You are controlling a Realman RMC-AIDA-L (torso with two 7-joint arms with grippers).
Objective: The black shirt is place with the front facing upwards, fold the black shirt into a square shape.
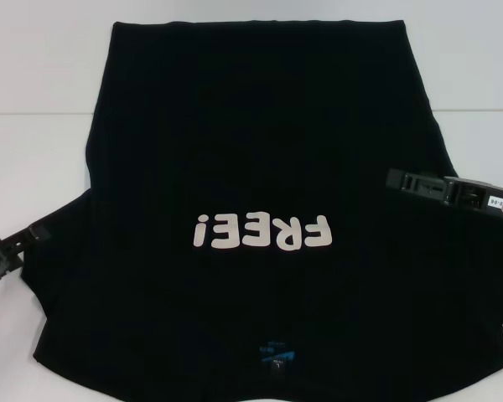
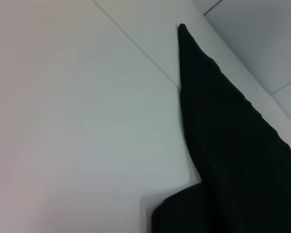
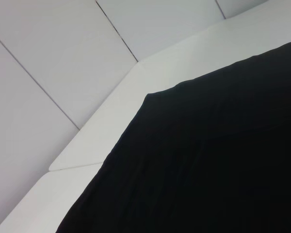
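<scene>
The black shirt (image 1: 251, 151) lies spread flat on the white table (image 1: 33, 100), front up. Its white "FREE!" letters (image 1: 262, 232) read upside down in the head view, and the blue neck label (image 1: 277, 353) is at the near edge. My left gripper (image 1: 35, 234) sits low at the shirt's left sleeve edge, reaching in from the left. My right gripper (image 1: 396, 178) hovers over the shirt's right side, pointing inward. The left wrist view shows the shirt's edge (image 2: 233, 160). In the right wrist view a corner of the shirt (image 3: 208, 165) is seen.
Bare white table (image 2: 77, 121) lies left of the shirt, with a seam line running across it. In the right wrist view, the table's edge (image 3: 111, 121) meets a pale panelled wall (image 3: 48, 58) behind.
</scene>
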